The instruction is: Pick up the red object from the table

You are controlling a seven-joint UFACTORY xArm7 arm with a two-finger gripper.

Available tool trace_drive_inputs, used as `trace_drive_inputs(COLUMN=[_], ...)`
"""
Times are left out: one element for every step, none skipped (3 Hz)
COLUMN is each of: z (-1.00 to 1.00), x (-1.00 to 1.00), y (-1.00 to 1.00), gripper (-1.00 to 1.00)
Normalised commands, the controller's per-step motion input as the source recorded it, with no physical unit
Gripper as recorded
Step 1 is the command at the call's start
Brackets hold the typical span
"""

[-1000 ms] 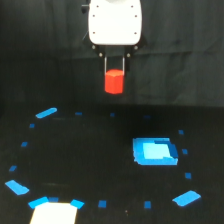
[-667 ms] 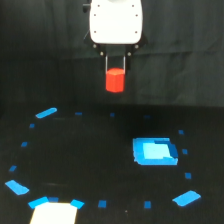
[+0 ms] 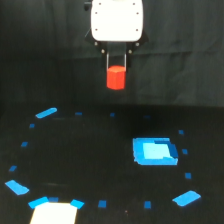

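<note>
1. Far below the jaws and to their left in the exterior view: a white patch (image 3: 54,213) at the bench (image 3: 90,150) front edge, with blue tape pieces (image 3: 46,113) scattered in a rough ring. None of it touches the load.
2. At the jaws: the gripper (image 3: 116,70) hangs under its white housing, both fingers closed narrow on the red object (image 3: 116,78). The block sits between them with its lower half showing beneath the tips, clear of the bench and well above it. I judge the pick as made; what remains is keeping it.
3. To hold well, I would keep closing force steady and not re-grip. The block is about as wide as the finger gap, so any easing could drop it.
4. I would lift straight and slowly, no sideways jerk. The block looks upright; whether it is centred front to back on the pads I cannot tell from this view.
5. Below the jaws and to their right: a larger blue patch (image 3: 155,151), flat on the bench. Not the target; I ignore it.
</note>
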Motion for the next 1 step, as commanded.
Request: trace_drive_inputs(z=[-0.08], x=[-0.05], y=[-0.1], gripper=[-1.0])
